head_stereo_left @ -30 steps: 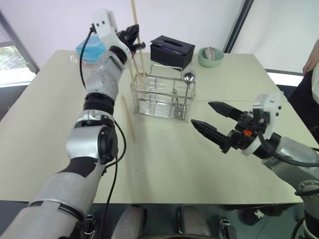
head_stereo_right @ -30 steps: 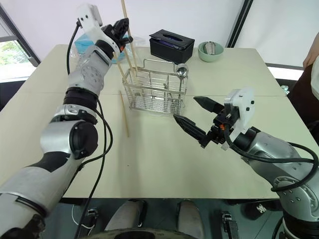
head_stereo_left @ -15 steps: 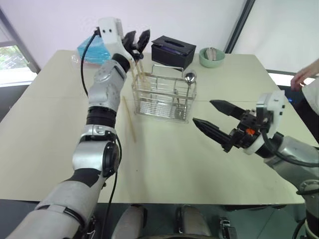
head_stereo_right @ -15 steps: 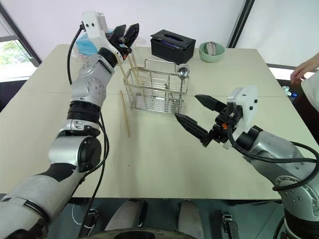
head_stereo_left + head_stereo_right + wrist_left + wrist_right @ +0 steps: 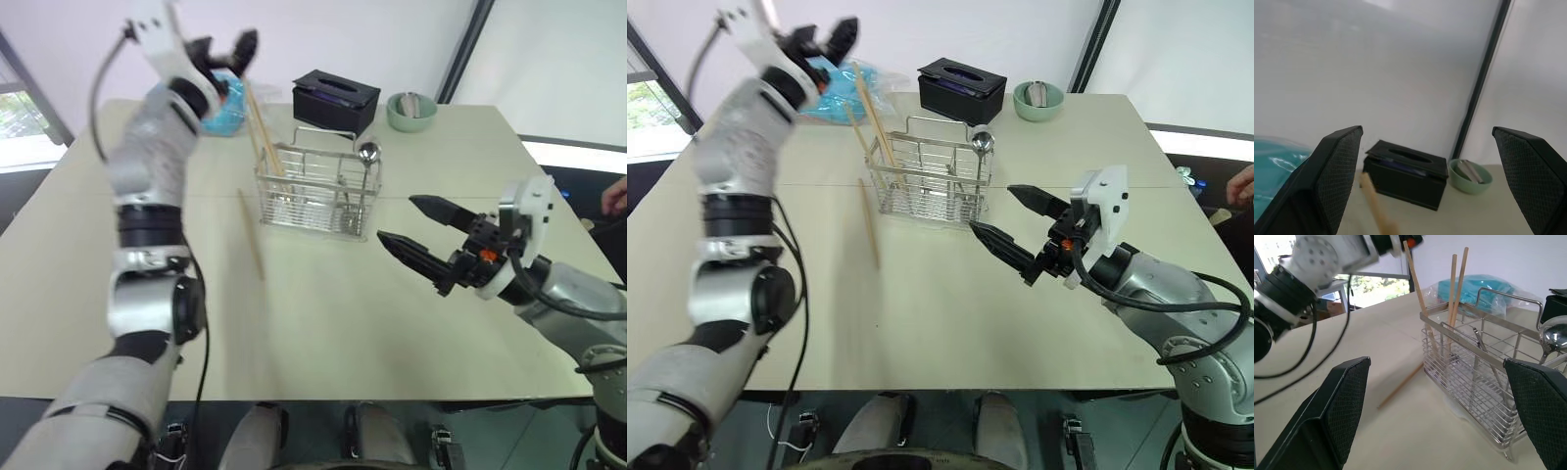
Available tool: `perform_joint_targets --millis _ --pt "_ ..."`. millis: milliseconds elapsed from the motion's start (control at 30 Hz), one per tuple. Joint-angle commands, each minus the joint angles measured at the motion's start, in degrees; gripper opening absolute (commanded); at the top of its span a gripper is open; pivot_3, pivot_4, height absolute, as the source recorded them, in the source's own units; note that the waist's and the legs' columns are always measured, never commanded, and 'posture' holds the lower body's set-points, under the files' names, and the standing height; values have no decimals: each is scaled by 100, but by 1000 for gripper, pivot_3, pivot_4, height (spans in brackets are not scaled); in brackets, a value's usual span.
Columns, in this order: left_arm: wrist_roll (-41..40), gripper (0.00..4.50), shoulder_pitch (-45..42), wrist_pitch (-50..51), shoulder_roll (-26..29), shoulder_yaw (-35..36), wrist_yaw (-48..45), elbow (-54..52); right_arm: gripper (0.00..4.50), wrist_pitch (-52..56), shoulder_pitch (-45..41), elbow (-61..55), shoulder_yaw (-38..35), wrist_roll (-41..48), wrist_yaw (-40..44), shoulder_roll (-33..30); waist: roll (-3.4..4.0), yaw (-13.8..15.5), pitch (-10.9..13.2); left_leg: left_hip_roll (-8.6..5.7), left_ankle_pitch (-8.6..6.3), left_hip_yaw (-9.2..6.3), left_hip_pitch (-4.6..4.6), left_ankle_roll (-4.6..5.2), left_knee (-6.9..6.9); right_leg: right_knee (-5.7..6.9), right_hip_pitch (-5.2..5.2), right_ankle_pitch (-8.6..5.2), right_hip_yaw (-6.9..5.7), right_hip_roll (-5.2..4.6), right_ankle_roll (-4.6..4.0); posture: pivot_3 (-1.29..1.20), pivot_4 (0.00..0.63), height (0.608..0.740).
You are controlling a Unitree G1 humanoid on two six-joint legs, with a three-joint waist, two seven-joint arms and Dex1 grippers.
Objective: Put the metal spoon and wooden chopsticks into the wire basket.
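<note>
Table (image 5: 323,323), chopsticks (image 5: 1455,293) upright in basket (image 5: 315,186); both jaws wide, empty.

Shiny silver wire basket (image 5: 1484,401) stands on the cream table (image 5: 1332,377), three light tan wooden chopsticks (image 5: 1452,303) leaning inside it at the left end. One more tan wooden chopstick (image 5: 1400,384) lies flat on the table just beside the basket. Thin metal spoon handle (image 5: 1486,357) angles inside; crinkled teal plastic bag (image 5: 1484,289) behind.

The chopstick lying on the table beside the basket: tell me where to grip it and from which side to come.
Grip the loose chopstick near its middle, coming straight down from above with the fingers set across its length. It lies flat on the table, thin and straight, with bare tabletop on both long sides. The wire basket stands apart to its right, so the open left gripper looks better placed.
</note>
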Motion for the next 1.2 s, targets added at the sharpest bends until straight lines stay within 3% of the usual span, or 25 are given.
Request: perform_joint_targets --millis 33,167,300,467,867,1200 --pt "-213 4468 -425 886 451 336 429 -177 4500 -194 -91 42 5 -101 160 38 1 -14 -1 0 0 0 4 0 0 0 3 0 0 0 0 0 150 657" --pt "216 4468 -346 1973 627 298 1453 99 4500 -237 -192 173 148 -213 309 78 9 -1 -2 -3 -1 -3 39 2 -3 -1 40 -1 0 -1 2 0 150 657" --pt "447 4468 -24 2925 337 420 2345 85 4500 -238 -312 302 246 -262 443 99 7 -9 0 -2 2 -7 45 5 1 1 47 -1 -1 0 2 0 150 657" --pt "540 4468 290 3402 -70 396 2616 240 4500 -202 -436 399 322 -292 528 89 5 -12 1 -2 4 -7 24 2 1 5 23 0 -1 0 1 0 150 657" --pt "985 4468 158 2548 -570 -50 2113 2316 4500 -173 -248 112 332 -212 373 129 5 0 0 -5 5 -3 3 -1 -1 5 1 0 0 -6 0 0 150 657" --pt "1323 4468 -307 1678 -653 -333 1551 3791 4500 -205 -116 -87 265 -147 53 256 5 3 0 -6 5 -1 3 -1 0 4 3 1 0 -8 2 0 150 657"
